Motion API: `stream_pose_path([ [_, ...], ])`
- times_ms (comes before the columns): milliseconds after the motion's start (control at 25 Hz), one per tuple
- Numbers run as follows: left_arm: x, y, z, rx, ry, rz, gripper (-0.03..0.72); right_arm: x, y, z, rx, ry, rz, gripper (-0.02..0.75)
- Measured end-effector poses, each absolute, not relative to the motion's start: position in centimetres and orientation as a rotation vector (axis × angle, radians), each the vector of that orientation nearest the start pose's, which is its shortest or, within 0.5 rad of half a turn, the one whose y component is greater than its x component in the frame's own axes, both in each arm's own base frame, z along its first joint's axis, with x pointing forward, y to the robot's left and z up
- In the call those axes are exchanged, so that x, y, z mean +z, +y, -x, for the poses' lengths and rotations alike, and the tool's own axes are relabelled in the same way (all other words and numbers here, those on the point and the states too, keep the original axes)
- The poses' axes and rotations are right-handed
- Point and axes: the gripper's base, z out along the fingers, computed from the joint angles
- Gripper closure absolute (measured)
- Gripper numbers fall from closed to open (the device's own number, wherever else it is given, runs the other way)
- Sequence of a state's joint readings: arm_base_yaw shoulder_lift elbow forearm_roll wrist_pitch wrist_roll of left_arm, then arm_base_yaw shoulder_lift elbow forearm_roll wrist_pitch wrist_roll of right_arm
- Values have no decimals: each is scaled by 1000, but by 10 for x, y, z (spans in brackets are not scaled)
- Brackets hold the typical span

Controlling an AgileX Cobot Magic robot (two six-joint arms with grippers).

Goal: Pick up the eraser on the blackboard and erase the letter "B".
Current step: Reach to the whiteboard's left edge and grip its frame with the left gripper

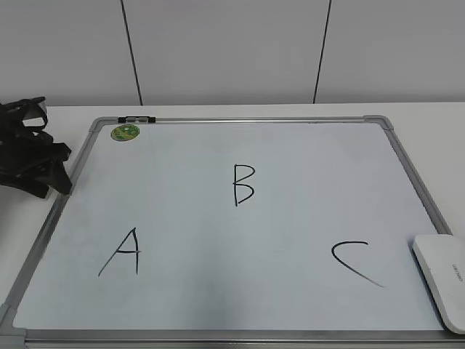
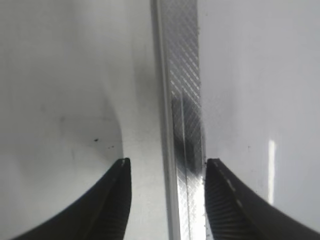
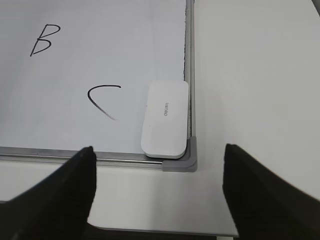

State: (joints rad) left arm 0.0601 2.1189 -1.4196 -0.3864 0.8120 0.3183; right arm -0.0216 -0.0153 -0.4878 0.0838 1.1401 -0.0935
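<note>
— Right wrist view: what are the fingers doing?
— The right gripper (image 3: 157,187) is spread wide and holds nothing, hovering over the table (image 3: 260,75) just off the board's near right corner.
— And the eraser (image 3: 165,119)?
— Beyond the fingertips, lying flat on the blackboard (image 3: 100,45), tucked against the frame in that corner, just beside the "C" (image 3: 102,100). The letter "B" (image 3: 44,40) sits well away, toward the middle.
— The other arm?
— The left gripper (image 2: 167,195) is also parted, empty, straddling the board's left frame rail. A green magnet (image 1: 124,132) sits at the far left corner.
</note>
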Motion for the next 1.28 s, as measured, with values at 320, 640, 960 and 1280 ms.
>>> stream_pose_path([
  [320,126,-1,-415,-412,2937,-8,372,268,7,9,33,2116,84,151],
  [640,123,-2,-414,-442,2951,8,480,268,7,9,33,2116,84,151],
  [960,123,-3,-414,-463,2961,14,656,268,7,9,33,2116,84,151],
  [1280,124,-3,-414,-466,2961,15,657,270,7,10,32,2107,84,151],
])
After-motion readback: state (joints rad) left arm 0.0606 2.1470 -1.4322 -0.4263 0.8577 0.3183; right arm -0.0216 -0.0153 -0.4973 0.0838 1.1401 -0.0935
